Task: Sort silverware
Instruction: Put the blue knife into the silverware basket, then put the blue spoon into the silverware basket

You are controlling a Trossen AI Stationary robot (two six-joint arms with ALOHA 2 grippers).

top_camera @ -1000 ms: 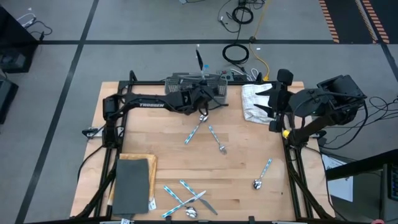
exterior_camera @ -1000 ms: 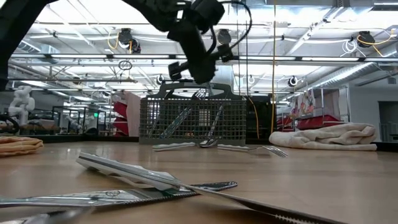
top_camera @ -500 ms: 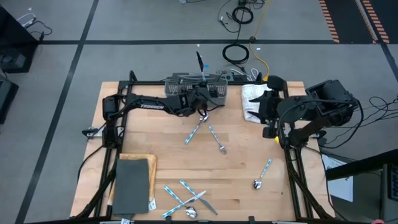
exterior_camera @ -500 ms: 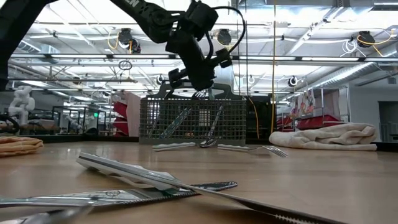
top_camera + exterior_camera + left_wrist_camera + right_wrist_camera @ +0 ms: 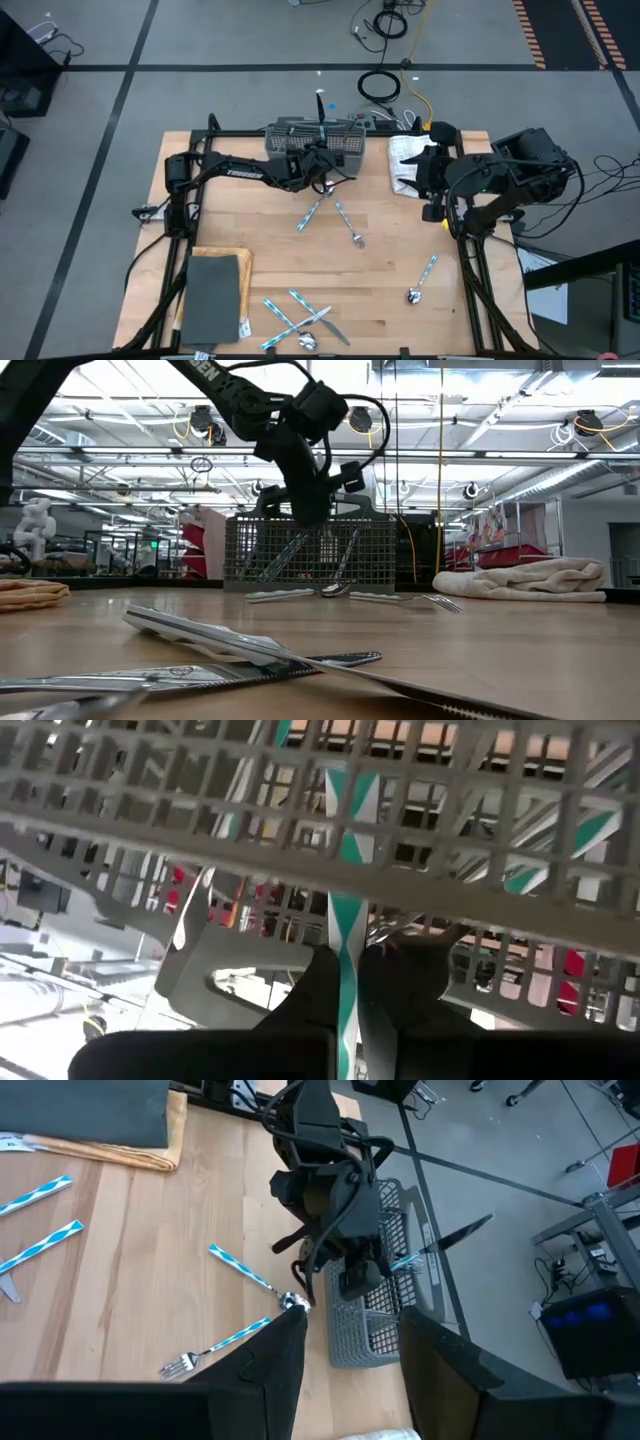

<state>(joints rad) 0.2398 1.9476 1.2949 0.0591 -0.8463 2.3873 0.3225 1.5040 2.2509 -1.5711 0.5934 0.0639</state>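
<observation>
My left gripper (image 5: pixel 322 172) is at the near side of the grey mesh basket (image 5: pixel 290 138), shut on one piece of silverware (image 5: pixel 345 970) with a blue-and-white handle. That piece runs up past the basket's mesh, and its far end (image 5: pixel 321 105) sticks out over the basket. More pieces stand inside the basket (image 5: pixel 300 560). A fork and a spoon (image 5: pixel 330 215) lie on the table just near of it. My right gripper (image 5: pixel 428 185) is open and empty over the white towel (image 5: pixel 405 165) at the table's right. My left gripper pinches the piece's patterned handle (image 5: pixel 346 1005) between its two fingers (image 5: pixel 318 988). The fingers slant down toward the basket (image 5: pixel 450 810) and the handle runs on ahead of them, along the mesh. The piece is lifted clear of the table, standing steeply.
A spoon (image 5: pixel 420 280) lies near the right edge and several pieces (image 5: pixel 300 320) lie crossed at the front. A dark mat on a tan cloth (image 5: pixel 215 290) sits at the front left. Bare wood lies at the table's middle.
My left gripper has gone down toward the basket with the held piece, which now stands lower against the mesh. My right arm has swung a little toward the table's left over the towel and then kept still.
</observation>
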